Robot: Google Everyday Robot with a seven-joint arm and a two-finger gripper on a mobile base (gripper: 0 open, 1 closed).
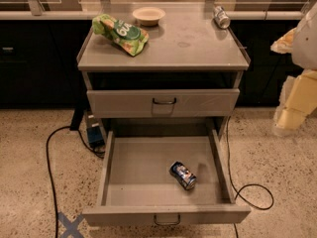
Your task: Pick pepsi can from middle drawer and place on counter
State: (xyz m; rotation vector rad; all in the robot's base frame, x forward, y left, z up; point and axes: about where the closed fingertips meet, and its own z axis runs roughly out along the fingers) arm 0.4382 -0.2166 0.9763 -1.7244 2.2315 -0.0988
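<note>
The pepsi can (183, 175) lies on its side on the floor of the middle drawer (138, 167), right of centre and near the front panel. The drawer is pulled fully out. The counter (193, 46) is the grey top of the cabinet above it. My gripper (293, 105) shows as pale yellow and white parts at the right edge of the camera view. It hangs beside the cabinet at about the height of the upper drawer, well away from the can, with nothing in it that I can see.
On the counter lie a green snack bag (120, 32) at the left, a pale bowl (148, 15) at the back and a silver-grey can (221, 17) at the back right. The upper drawer front (198, 103) is closed. Black cables (49, 152) run over the speckled floor.
</note>
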